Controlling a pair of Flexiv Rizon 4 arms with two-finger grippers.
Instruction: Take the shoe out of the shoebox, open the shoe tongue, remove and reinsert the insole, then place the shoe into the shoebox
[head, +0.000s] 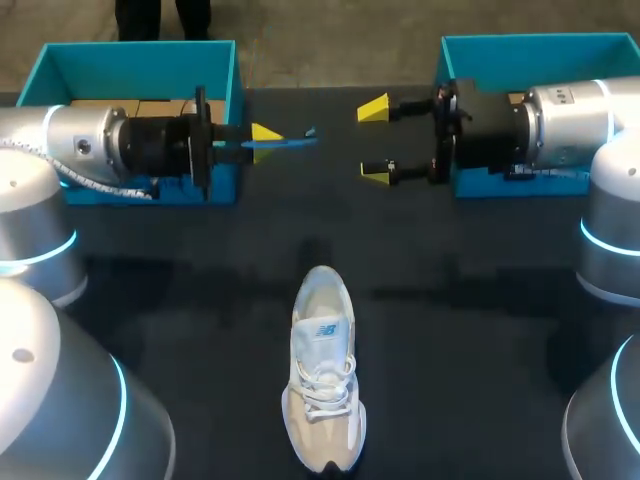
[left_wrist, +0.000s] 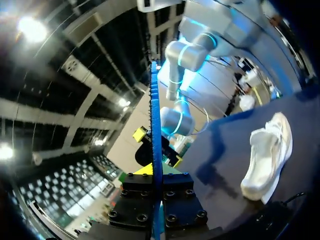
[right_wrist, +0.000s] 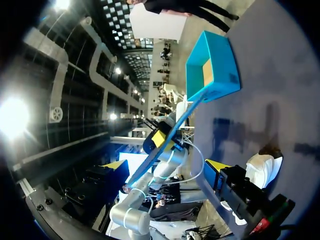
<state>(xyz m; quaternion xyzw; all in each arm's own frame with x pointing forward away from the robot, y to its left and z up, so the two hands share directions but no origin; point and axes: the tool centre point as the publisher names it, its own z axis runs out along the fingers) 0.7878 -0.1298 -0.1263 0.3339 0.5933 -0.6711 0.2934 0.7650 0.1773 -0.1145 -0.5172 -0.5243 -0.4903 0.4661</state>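
White and beige shoe (head: 323, 370) stands on its sole on the dark worktop (head: 480, 330), near the front edge and about midway between the 2 arms. Its toe points toward the robot and its heel toward the far side, and the laces are threaded across the upper.

Left claw (head: 264, 138) is held level above the worktop, just in front of the left teal shoebox (head: 140, 47). It is closed on a thin blue strip that appears to be the insole (head: 290, 144), seen edge-on. In the left wrist view the insole (left_wrist: 156, 125) runs as a narrow blue line straight out from between the fingers.

Right claw (head: 375, 142) faces the left claw from the opposite side, in front of the right teal shoebox (head: 540, 40). Its 2 yellow tips stand wide apart, 1 farther from the robot than the other, with nothing between them.

The 2 claws are near each other but do not touch, and the free end of the insole points toward the right claw. Both claws are well apart from the shoe, which sits outside both boxes. A cardboard-brown floor shows inside the left shoebox.
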